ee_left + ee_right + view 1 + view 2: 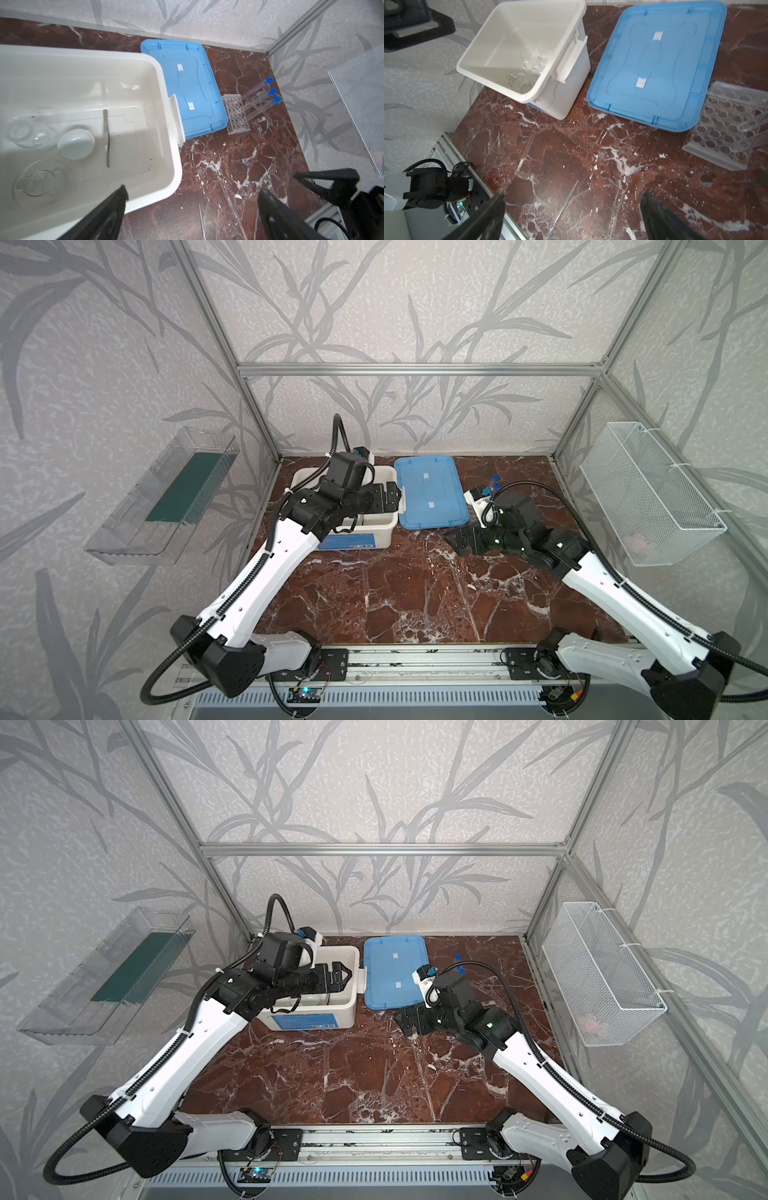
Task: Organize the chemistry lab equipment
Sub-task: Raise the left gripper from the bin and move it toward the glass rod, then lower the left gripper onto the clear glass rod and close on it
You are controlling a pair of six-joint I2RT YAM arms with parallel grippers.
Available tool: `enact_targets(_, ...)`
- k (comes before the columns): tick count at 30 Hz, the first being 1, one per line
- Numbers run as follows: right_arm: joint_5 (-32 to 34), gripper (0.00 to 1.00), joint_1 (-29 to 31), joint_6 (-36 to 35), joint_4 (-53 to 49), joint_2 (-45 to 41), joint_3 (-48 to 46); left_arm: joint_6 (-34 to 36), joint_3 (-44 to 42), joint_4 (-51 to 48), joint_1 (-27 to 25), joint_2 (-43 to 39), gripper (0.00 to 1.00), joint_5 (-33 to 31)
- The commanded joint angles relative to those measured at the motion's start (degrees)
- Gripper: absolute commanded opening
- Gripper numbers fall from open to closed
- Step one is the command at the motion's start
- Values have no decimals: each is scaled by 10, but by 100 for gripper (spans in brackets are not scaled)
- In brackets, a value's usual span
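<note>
Both hands are wide and empty. The right gripper (572, 194) hovers over a thin clear rod (562, 207), so it looks best to drop straight and pinch mid-length. Under the left gripper (192, 189), the tub (158, 68) holds two glass vessels (20, 133), a dish (75, 142) and tweezers (107, 137). Ahead of the right, beside the lid (654, 62), the rack (720, 124) carries three tubes (257, 93).

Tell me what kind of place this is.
Likely a robot test cell staged as a lab bench, not a working lab: an aluminium frame with wallpapered panels encloses a marble-look tabletop holding a test tube rack and a white tub.
</note>
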Motion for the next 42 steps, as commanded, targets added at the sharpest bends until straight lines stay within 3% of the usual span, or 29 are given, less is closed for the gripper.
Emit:
enact_targets(1,-17,99,-1,12,-29,-27,-38,-34,-49,-36,-55,-12,99,-25)
enact_targets(8,-11,99,-1,28,-54,-61,-102,-108,-158,-30,-171,-24,98,-54)
enact_targets(13,0,99,-3,30,-67,-58,-118,-169,-218,0,-226,-15,96,-69)
enact_targets(17,-6,99,-3,27,-65,-56,-124,-198,-241,25,-269,20,89,-85)
enact_targets(19,-3,99,-3,25,-73,-54,-126,-211,-239,28,-296,44,80,-107)
enact_targets(21,12,99,-4,27,-82,-53,-129,-219,-233,18,-318,66,77,-131)
enact_targets(24,26,99,-7,29,-93,-44,-121,-233,-231,8,-334,88,74,-157)
enact_targets(29,23,99,-9,22,-98,-33,-117,-253,-238,76,-366,122,60,-123)
enact_targets(36,12,99,-14,33,-85,-40,-133,-285,-224,98,-405,196,46,-101)
enact_targets(42,7,99,-15,30,-72,-36,-146,-308,-230,116,-416,224,43,-101)
